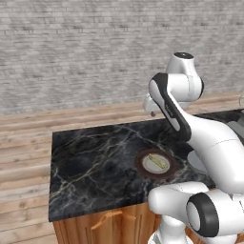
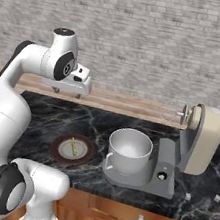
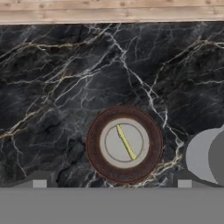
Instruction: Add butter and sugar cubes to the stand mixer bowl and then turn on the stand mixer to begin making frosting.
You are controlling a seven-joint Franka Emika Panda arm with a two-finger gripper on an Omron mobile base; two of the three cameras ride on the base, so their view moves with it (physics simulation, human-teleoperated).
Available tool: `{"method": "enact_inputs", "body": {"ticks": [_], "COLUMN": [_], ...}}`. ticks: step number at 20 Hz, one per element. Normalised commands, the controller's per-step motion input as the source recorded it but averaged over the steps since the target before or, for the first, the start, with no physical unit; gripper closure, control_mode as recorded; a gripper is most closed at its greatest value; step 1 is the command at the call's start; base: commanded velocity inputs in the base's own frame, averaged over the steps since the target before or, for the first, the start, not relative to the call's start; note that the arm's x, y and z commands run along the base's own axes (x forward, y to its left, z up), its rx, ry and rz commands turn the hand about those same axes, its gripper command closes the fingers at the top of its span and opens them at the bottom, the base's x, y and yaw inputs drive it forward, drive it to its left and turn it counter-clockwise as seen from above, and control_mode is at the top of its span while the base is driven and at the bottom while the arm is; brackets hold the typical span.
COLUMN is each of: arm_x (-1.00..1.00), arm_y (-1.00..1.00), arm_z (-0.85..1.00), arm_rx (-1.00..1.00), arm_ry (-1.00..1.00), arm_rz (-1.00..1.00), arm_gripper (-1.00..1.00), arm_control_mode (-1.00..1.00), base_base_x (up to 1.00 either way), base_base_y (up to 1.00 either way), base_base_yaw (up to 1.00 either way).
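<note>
A white robot arm holds its hand (image 2: 68, 91) high over the black marble desk (image 1: 90, 162) in a brick-walled kitchen, jaws spread wide and empty, well above the work. Below it and toward the robot's own side of the desk lies the butter (image 3: 125, 142), a thin pale yellow stick resting across the middle of a round brown-rimmed plate (image 3: 94, 144); in the hand view the stick runs on a slant, upper left to lower right, so the jaws would likely need to straddle its short width rather than its length. Just to the right of the plate sits the stand mixer bowl (image 2: 129, 150), empty and seated on the grey base of the stand mixer (image 2: 198, 139), whose cream head is tilted back with the whisk (image 2: 171, 112) clear of the bowl. Two small white cubes (image 2: 187, 196), probably the sugar, lie on the desk further right, near the front edge. The marble left of and behind the plate is bare, giving open room for a descent, and the plate's low rim looks the only thing close to the stick.
</note>
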Motion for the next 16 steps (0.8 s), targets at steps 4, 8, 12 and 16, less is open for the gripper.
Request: {"method": "enact_inputs", "body": {"ticks": [4, 8, 12, 16], "arm_x": [0.00, 0.00, 0.00, 0.00], "arm_y": [0.00, 0.00, 0.00, 0.00], "arm_z": [0.00, 0.00, 0.00, 0.00], "arm_rx": [0.00, 0.00, 0.00, 0.00], "arm_ry": [0.00, 0.00, 0.00, 0.00], "arm_rz": [0.00, 0.00, 0.00, 0.00], "arm_gripper": [-1.00, -1.00, -1.00, -1.00], "arm_control_mode": [1.00, 1.00, 1.00, 1.00], "base_base_x": [0.23, 0.62, 0.53, 0.36], "base_base_y": [-0.16, -0.17, -0.08, -0.02], "base_base_yaw": [0.00, 0.00, 0.00, 0.00]}}
